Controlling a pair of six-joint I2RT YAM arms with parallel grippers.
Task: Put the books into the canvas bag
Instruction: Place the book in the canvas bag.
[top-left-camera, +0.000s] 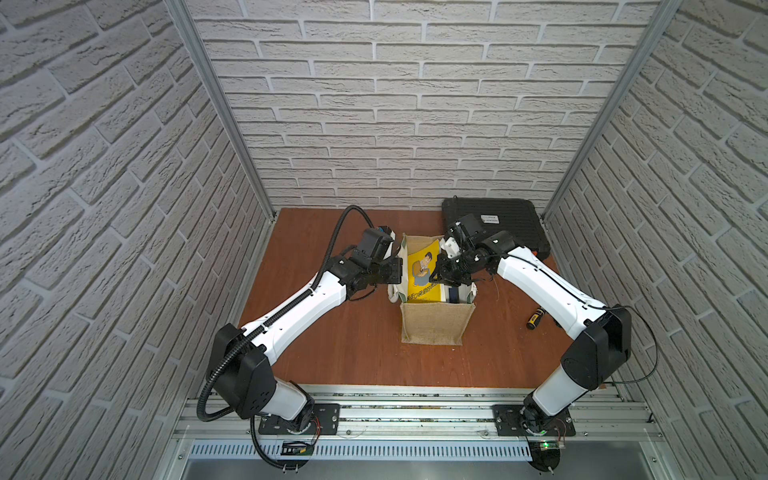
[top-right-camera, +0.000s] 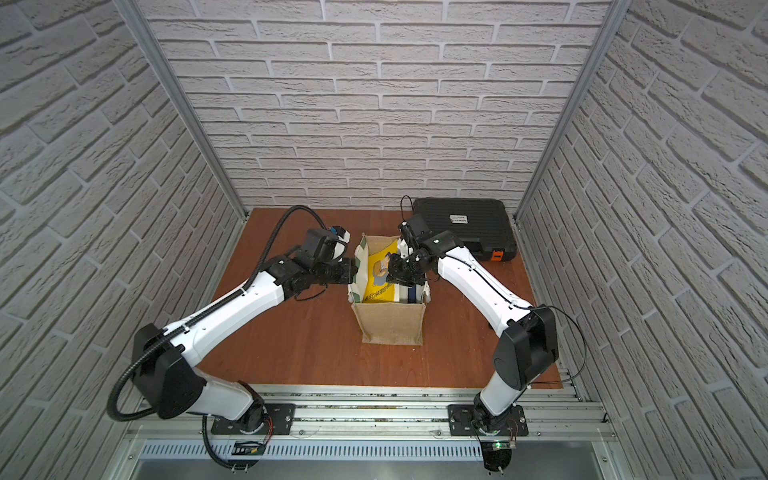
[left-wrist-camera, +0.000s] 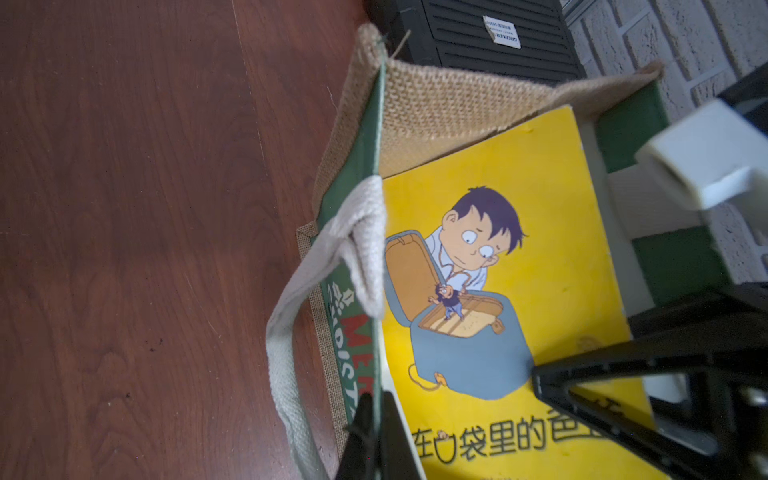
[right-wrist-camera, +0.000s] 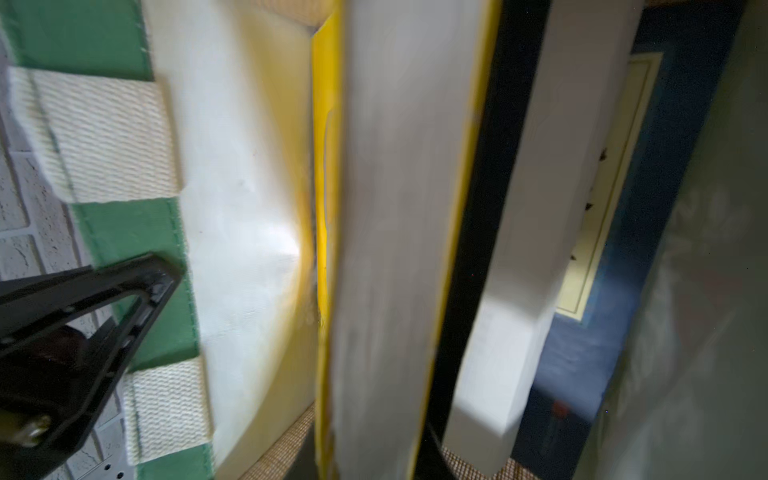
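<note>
Left fingers (left-wrist-camera: 399, 444) are clenched on the canvas bag (top-left-camera: 434, 324), pinching the top edge of its green panel (left-wrist-camera: 357, 166) with one finger inside and one outside. The white handle (left-wrist-camera: 286, 353) droops down the outside of that wall, just beside the left fingers. The bag stands upright mid tabletop (top-left-camera: 353, 353) with its mouth open, seen in both top views. The yellow book (left-wrist-camera: 540, 249) with the cartoon boy is inside the bag, tilted, cover facing the pinched wall, just beside the left fingers on the inner side. Right fingers (right-wrist-camera: 162, 276) hang over the bag mouth from the opposite side. Both of them show; they are on either side of the yellow book and close against it in the right wrist view. Cannot tell whether the right fingers are released or grasping anything. Going away from the left fingers past the yellow cover: white page edges (right-wrist-camera: 395, 208), a black cover (right-wrist-camera: 486, 187), another block of pages, then a navy book (right-wrist-camera: 673, 208) with a pale label. All of these stand in the bag, and the view is blurred. The black case (top-left-camera: 511, 224) lies beyond the right fingers toward the back wall. A small black-and-yellow tool (top-left-camera: 534, 319) lies on the tabletop, well apart from both pairs of fingers.
</note>
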